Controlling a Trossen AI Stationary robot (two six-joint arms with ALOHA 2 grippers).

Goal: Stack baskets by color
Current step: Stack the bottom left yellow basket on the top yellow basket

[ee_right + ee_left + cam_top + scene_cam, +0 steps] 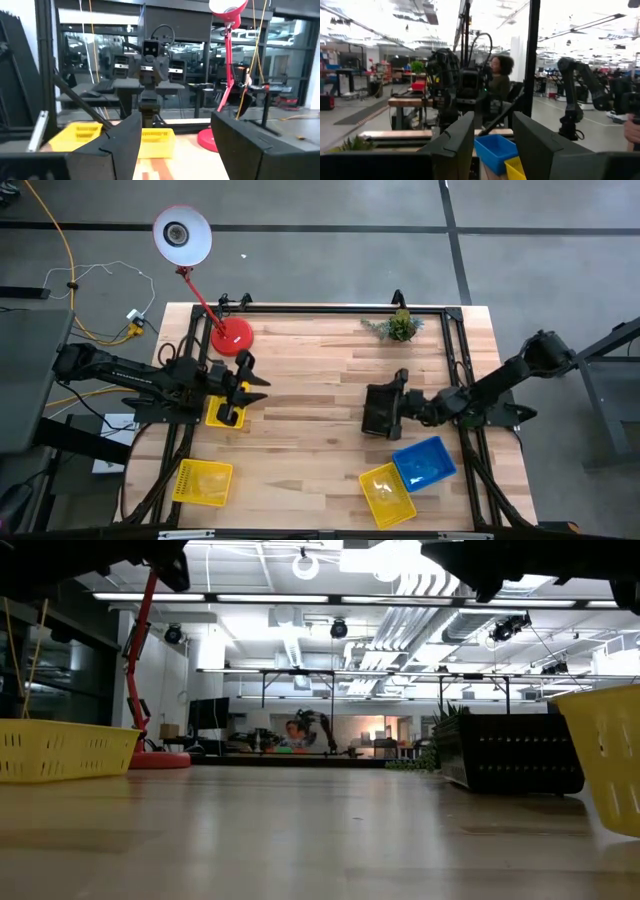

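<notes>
Showing overhead only, left gripper (229,416) jaws grip yellow basket (223,411); right gripper (378,412) jaws open.

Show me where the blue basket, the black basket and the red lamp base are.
blue basket (427,459), high view, its inside floor.
black basket (379,411), high view, its middle.
red lamp base (232,337), high view, centre of the disc.

Bright ceiling strip lights (300,598) give strong glare at the top of the low and left wrist views, the wooden table (320,370) is evenly lit with only soft shadows under the arms, and both wrist views look blurred up close.
</notes>
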